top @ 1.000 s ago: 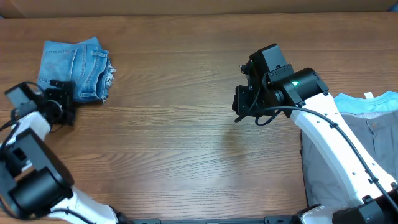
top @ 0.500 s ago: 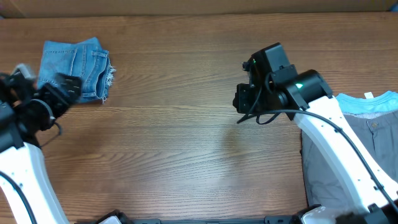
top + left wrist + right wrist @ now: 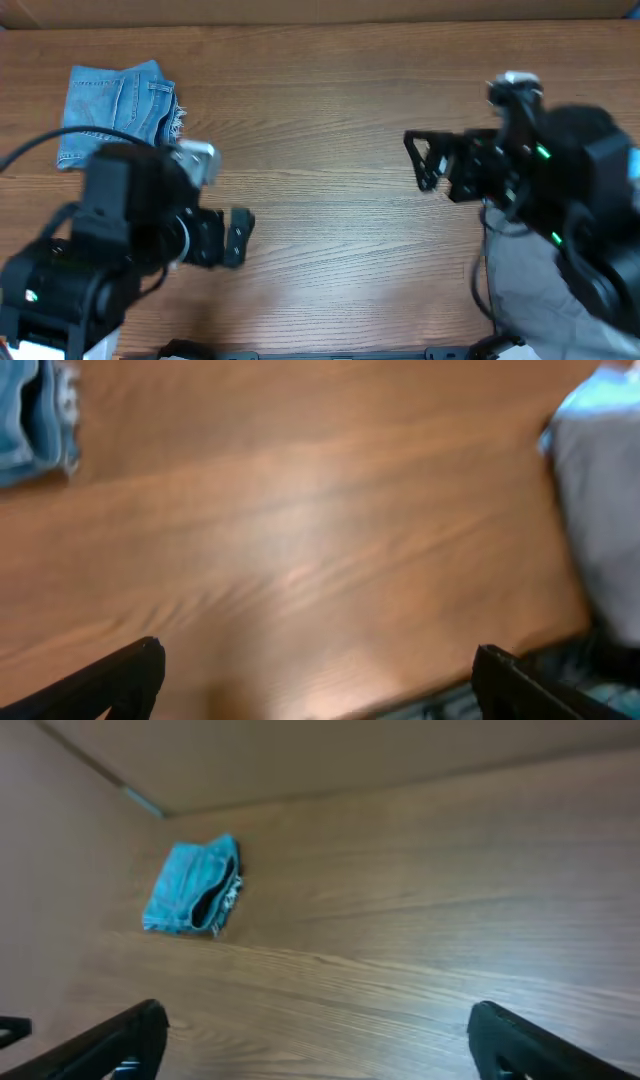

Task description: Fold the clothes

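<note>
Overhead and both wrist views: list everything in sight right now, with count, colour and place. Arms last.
jeans: one, light-blue denim, folded into a small square, far-left corner of the table, frayed hem on its right side
grey garment: one, grey, near-right edge of the table, partly under the right arm
light-blue cloth: one, light blue, against the grey garment's far end; too blurred to name
table: one, brown wood grain
board: one, tan, along the table's far edge
left gripper: one, black, open and empty, above the near-left part of the table
right gripper: one, black, open and empty, above the table right of centre
</note>
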Controlling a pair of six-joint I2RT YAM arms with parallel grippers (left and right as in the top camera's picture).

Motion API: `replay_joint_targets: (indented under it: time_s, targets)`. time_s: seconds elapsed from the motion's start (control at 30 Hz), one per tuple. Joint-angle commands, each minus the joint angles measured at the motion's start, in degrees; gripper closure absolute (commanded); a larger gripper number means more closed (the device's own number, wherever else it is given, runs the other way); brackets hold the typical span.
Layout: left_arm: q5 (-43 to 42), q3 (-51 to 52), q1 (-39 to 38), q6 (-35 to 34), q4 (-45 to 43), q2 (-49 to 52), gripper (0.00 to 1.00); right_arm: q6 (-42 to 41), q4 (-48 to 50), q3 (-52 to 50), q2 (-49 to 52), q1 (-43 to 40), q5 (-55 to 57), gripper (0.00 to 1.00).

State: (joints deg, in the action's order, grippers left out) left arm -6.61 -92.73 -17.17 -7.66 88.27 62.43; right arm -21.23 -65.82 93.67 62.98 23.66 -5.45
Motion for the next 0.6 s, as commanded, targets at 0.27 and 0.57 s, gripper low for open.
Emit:
replay_joint_targets:
  time_s: [0.27, 0.57]
  targets:
    - [24.33, -1.03, -13.07, -11.17, 5.66, -3.58, 0.00, -0.15, -1.07, 0.59, -2.80, -0.17, 1.36, 0.00]
    - [25.03, -1.01, -13.07, -11.21, 2.10, -3.58, 0.00, -0.15, -1.20, 0.57, -1.29, -0.17, 1.36, 0.00]
